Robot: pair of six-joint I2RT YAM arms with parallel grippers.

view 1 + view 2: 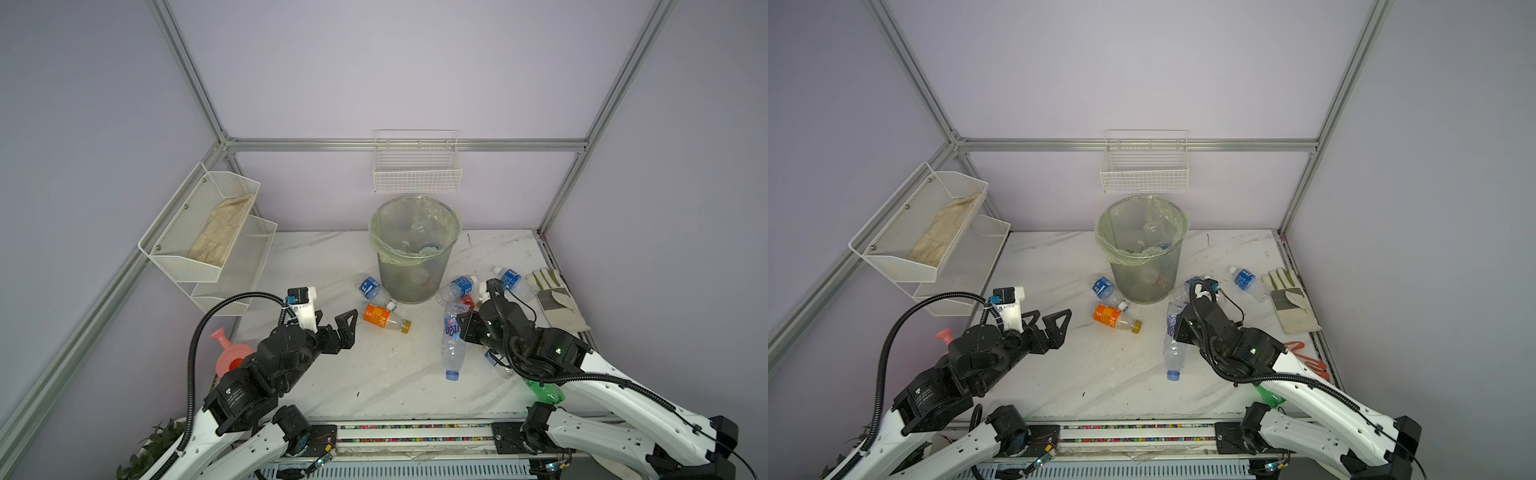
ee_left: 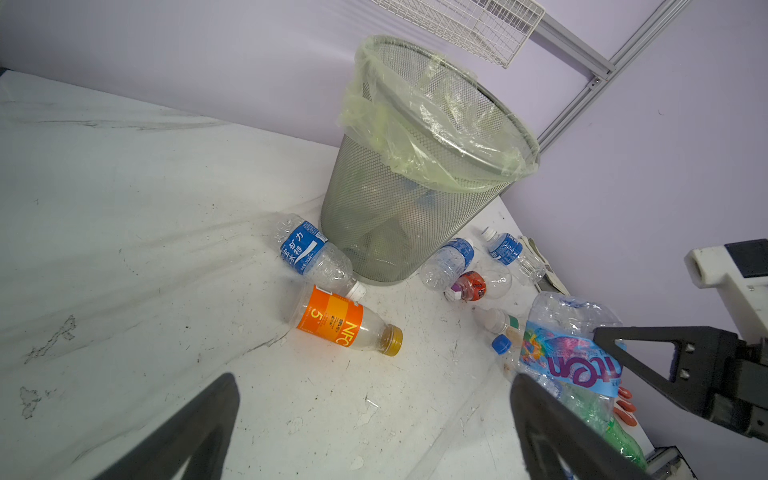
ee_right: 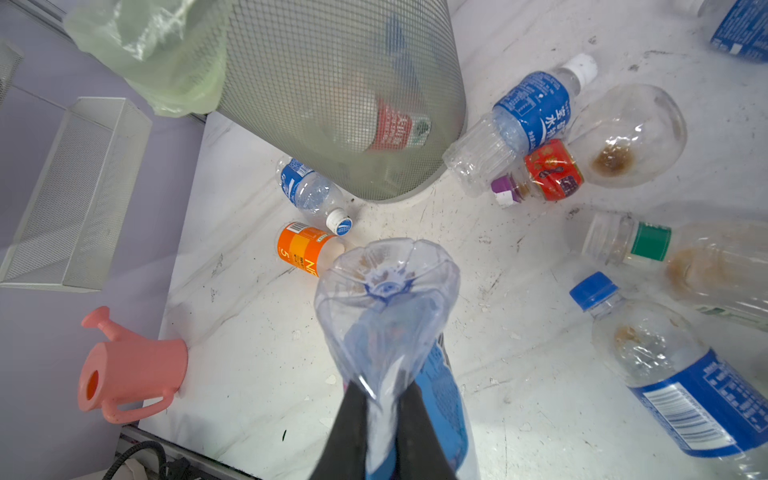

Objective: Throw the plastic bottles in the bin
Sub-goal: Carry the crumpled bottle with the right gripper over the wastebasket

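Nearest the robot, well on its side of the bin, a green bottle lies at the tabletop edge under the right arm. That arm reaches forward and inward over it, wrist turned toward the bin. The right end effector is clamped hard on a crushed blue-label bottle, pinching its soft wall flat. The bottle's base points at the bin and its blue cap trails back toward the robot.

The step in hand looks like the carry to the bin. To do it well, the arm should raise the bottle until its whole length clears the rim, which stands far taller than any bottle here. It should then bring the base over the opening and only then part the fingers. The long, limp body may swing, so a steady lift seems wise, keeping the cap end off the pale green liner.

Level with it on the other side, the left arm is folded at the elbow. The left end effector hangs above the tabletop, fingers wide apart, holding nothing, aimed at the orange-label bottle just in front of the bin.

Farther on, more plastic bottles lie against both sides of the bin's foot, and several already rest inside.
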